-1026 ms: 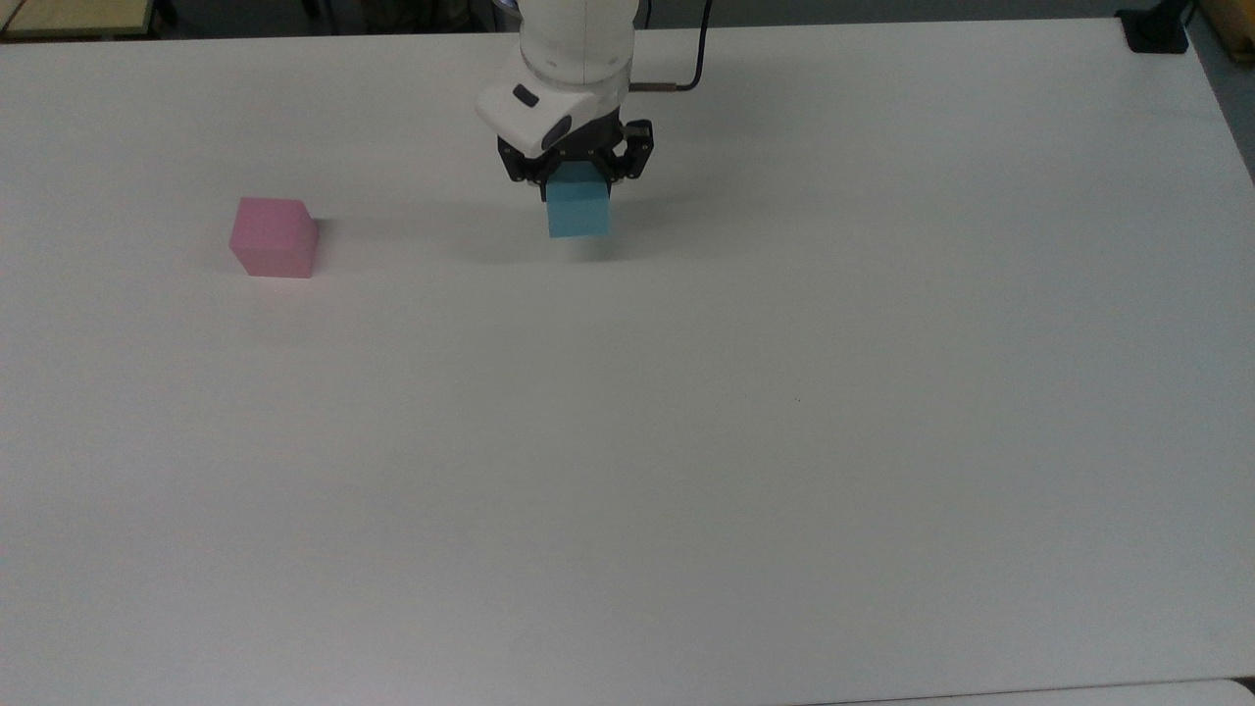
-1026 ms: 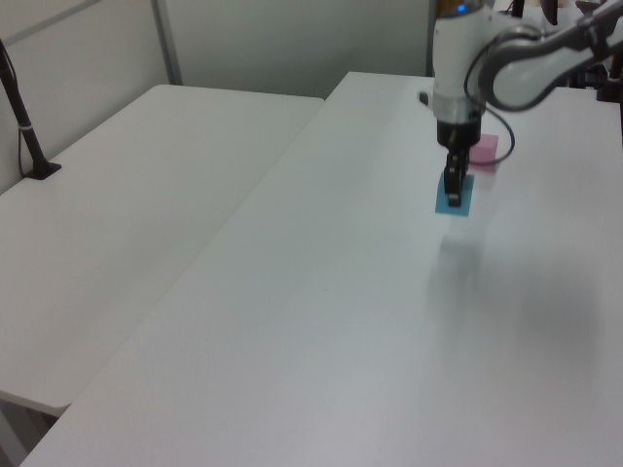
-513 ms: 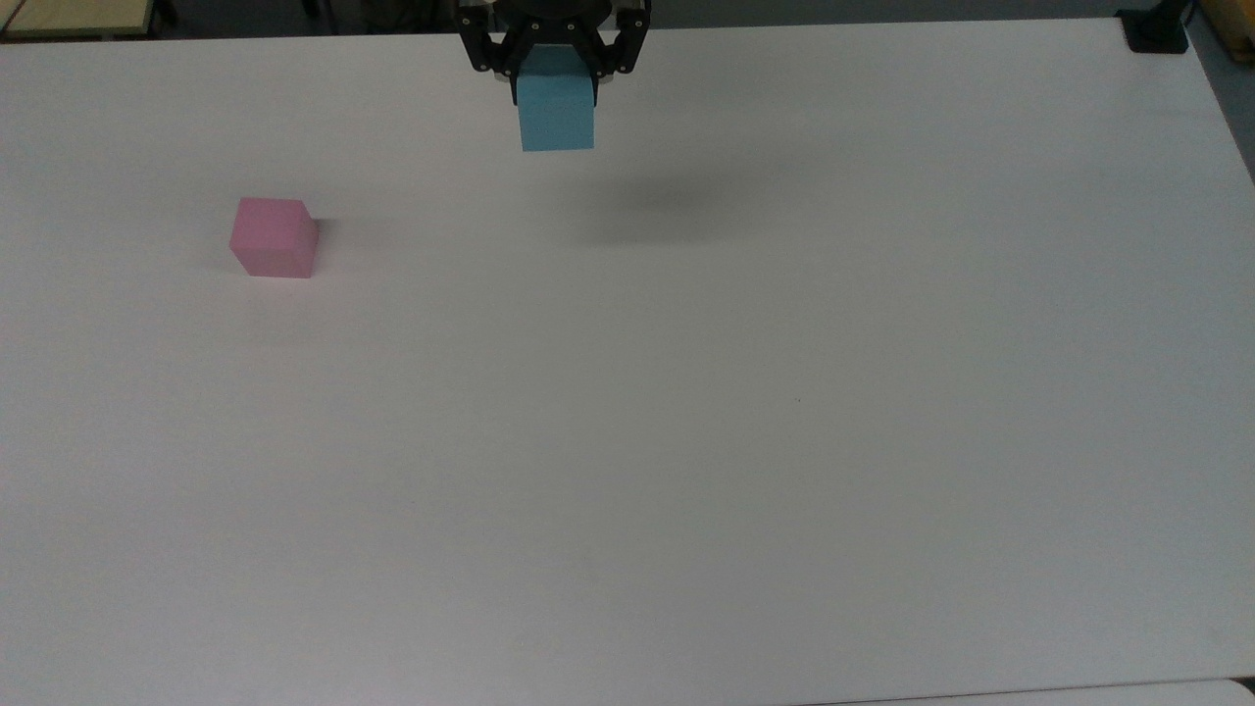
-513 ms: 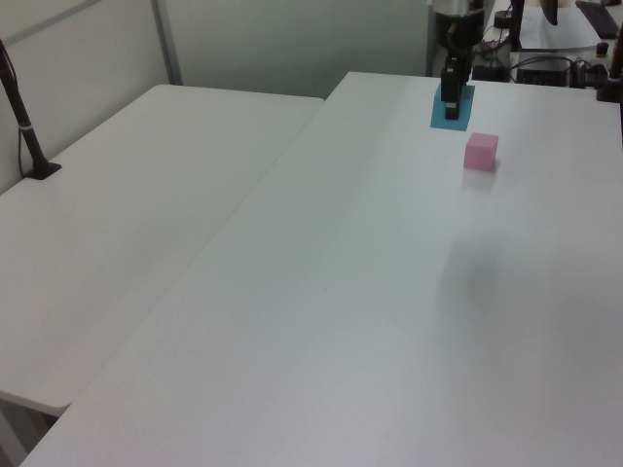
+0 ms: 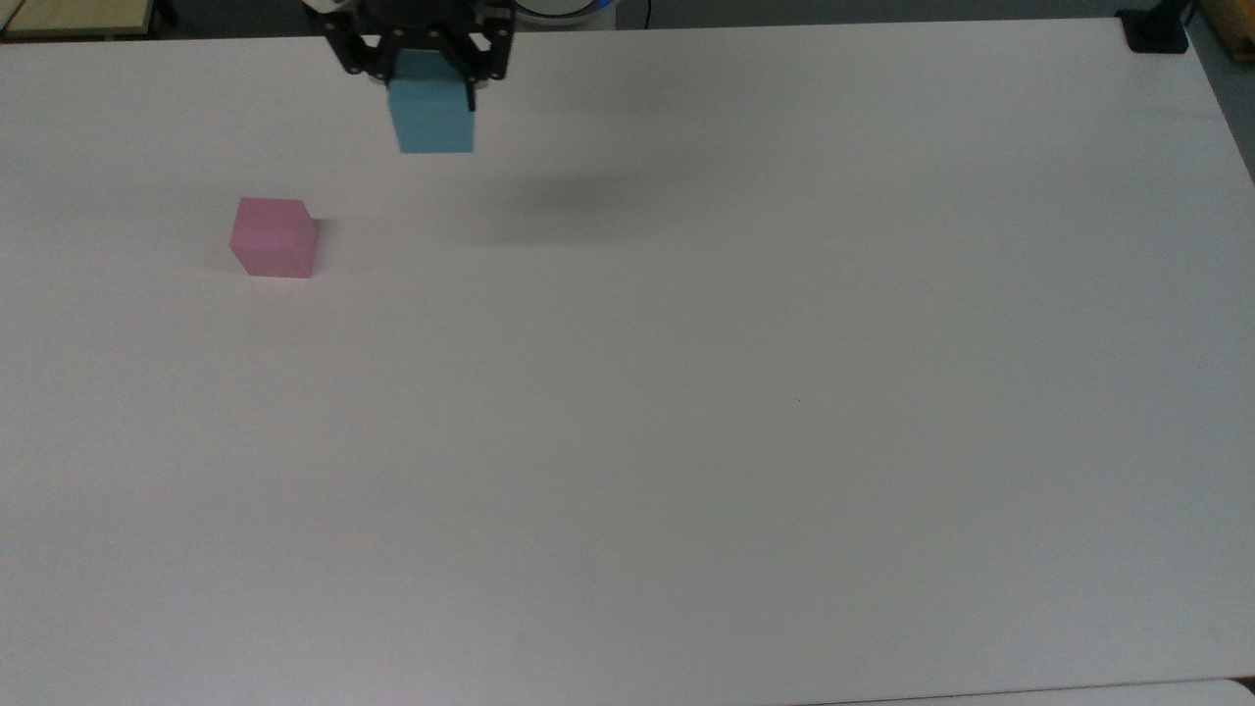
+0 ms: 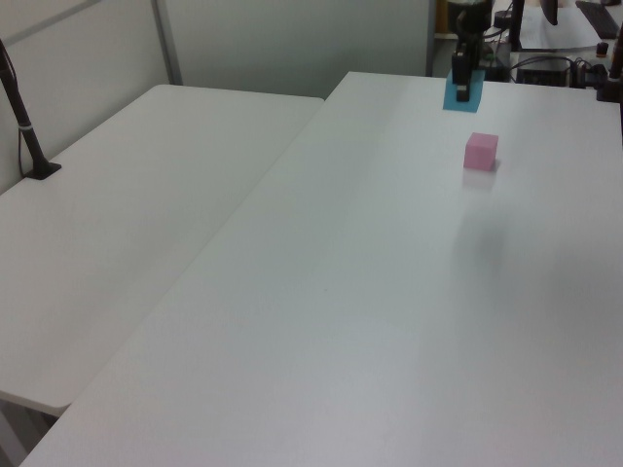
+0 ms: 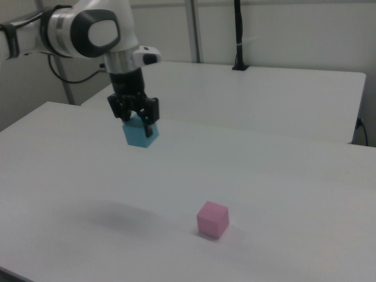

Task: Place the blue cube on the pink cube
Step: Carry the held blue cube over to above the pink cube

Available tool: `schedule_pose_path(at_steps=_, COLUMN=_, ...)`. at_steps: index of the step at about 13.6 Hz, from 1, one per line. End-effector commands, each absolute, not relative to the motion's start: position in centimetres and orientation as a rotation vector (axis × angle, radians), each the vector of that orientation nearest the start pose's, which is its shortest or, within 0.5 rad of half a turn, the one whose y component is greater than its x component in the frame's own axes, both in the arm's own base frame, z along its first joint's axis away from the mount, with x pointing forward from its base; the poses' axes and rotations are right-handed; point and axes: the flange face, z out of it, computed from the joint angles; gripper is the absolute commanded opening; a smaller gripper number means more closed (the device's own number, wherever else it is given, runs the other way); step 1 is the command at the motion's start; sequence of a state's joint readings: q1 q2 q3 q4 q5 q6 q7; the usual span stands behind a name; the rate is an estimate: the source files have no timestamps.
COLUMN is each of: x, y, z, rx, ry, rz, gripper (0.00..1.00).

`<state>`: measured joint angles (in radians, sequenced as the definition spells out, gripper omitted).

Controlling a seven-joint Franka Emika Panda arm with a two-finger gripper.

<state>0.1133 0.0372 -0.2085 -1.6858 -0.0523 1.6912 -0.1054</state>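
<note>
the gripper (image 7: 140, 120) fingers clamp a plain matte cyan blue cube (image 7: 141, 133), lifted above the table (image 7: 282, 194).

White table (image 5: 686, 441); pink cube (image 5: 274, 237) resting on it.

Blue cube (image 6: 459, 93) gripped by the tool (image 6: 461, 86), raised over the white surface (image 6: 370, 292).
Pink cube (image 6: 481, 152) resting on the surface, nearer the camera, apart from the blue cube.

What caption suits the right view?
Pincer holds the light-blue matte cube aloft above the white table, pastel-pink matte cube resting below.
</note>
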Motion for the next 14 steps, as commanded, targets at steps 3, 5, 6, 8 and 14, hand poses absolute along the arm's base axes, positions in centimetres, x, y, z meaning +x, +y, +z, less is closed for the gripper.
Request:
schedule_pose_path(at_steps=3, x=55.2, y=-16.1, z=56.5, rx=-3.203, ry=-0.014, rz=0.056, gripper=0.15)
schedule_pose_path(at_steps=5, x=54.8, y=-19.1, z=56.3, rx=-3.212, ry=0.044, rz=0.021, gripper=0.15)
schedule_pose_path(at_steps=6, x=55.0, y=-20.0, z=55.4, rx=-3.214, ry=0.043, rz=0.032, gripper=0.16)
schedule_pose_path(at_steps=8, x=55.6, y=-20.7, z=54.5, rx=-3.222, ry=0.058, rz=0.024, gripper=0.16)
schedule_pose_path(at_steps=14, x=56.0, y=-22.7, z=52.1, rx=-3.203, ry=0.128, rz=-0.018, gripper=0.18)
